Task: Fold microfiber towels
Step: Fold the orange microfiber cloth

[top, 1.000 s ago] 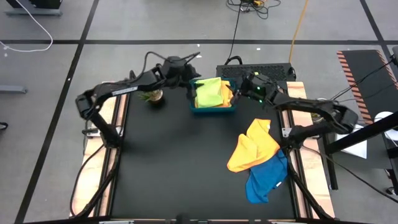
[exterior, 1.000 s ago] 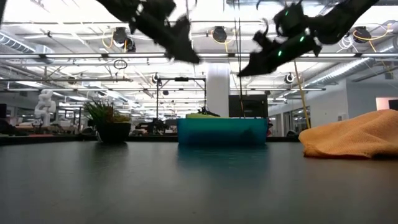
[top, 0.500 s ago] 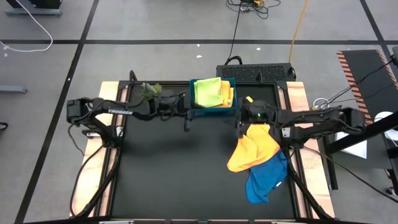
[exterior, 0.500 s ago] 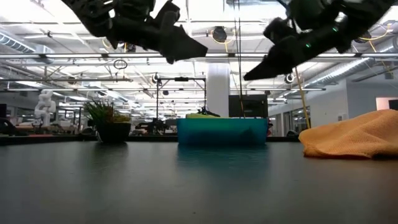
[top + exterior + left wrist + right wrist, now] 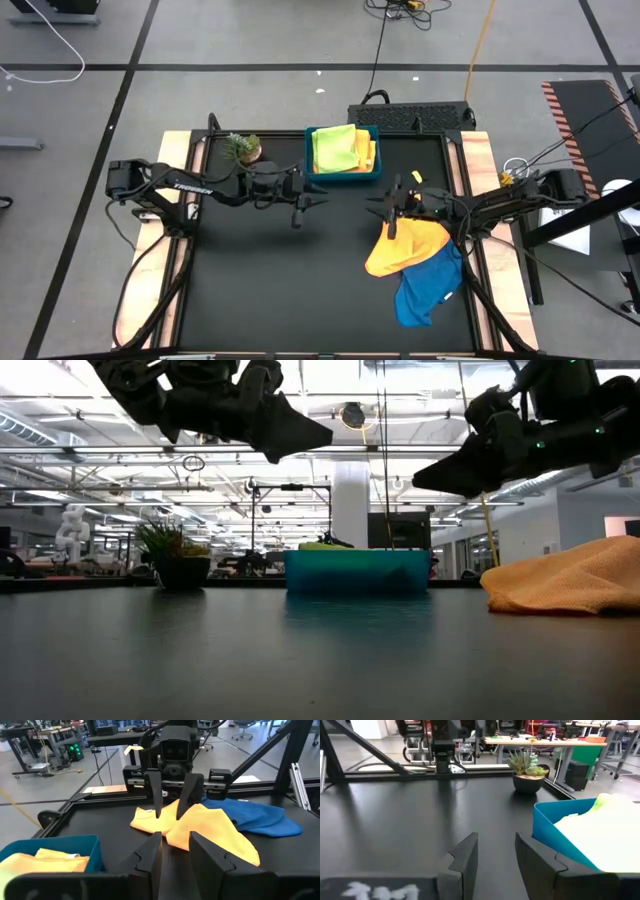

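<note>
A crumpled orange towel [image 5: 403, 243] lies at the table's right, its near edge resting on a blue towel [image 5: 428, 287]. A lime green towel [image 5: 335, 148] and a yellow one [image 5: 368, 152] lie in the blue tray [image 5: 342, 176] at the far edge. My left gripper [image 5: 322, 200] and my right gripper [image 5: 372, 205] hang in the air near the table's middle, level and pointing at each other. Both are open with nothing between their fingers. The right gripper [image 5: 420, 470] is above the orange towel's far left corner; the left gripper [image 5: 322, 436] is higher.
A small potted plant [image 5: 243, 148] stands at the far left beside the tray. A black box [image 5: 410, 115] sits behind the table's far edge. Bare black tabletop [image 5: 280, 280] covers the left and near parts. Wooden side rails [image 5: 160, 250] edge the table.
Both grippers have left the tray at the far edge, coming toward the near edge and down. They have tipped from slanting down to level and now face each other over the table's middle. The towels have stayed where they were.
</note>
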Robot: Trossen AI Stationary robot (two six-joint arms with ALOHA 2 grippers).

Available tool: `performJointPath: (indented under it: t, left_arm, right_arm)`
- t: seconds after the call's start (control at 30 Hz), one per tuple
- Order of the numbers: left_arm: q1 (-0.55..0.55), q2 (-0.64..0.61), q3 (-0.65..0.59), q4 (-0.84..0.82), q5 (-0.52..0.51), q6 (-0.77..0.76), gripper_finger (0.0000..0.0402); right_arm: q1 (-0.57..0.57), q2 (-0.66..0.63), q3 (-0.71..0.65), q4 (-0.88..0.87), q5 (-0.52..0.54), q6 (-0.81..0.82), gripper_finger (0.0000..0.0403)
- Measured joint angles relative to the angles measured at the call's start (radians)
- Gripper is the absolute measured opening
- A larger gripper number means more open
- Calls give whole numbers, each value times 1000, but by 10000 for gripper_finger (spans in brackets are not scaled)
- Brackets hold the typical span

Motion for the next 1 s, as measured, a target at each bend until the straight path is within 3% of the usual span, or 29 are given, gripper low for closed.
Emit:
performJointPath:
  t: [0.43,0.73,1.0]
  left_arm:
    - [-9,0,0,3,0,89,97]
    - [-6,0,0,-2,-42,110,97]
    - [17,0,0,68,-114,118,97]
  right_arm:
    - [54,-1,0,-103,32,29,121]
    - [53,-53,87,-471,-32,17,121]
    - [54,-54,203,-749,-305,127,121]
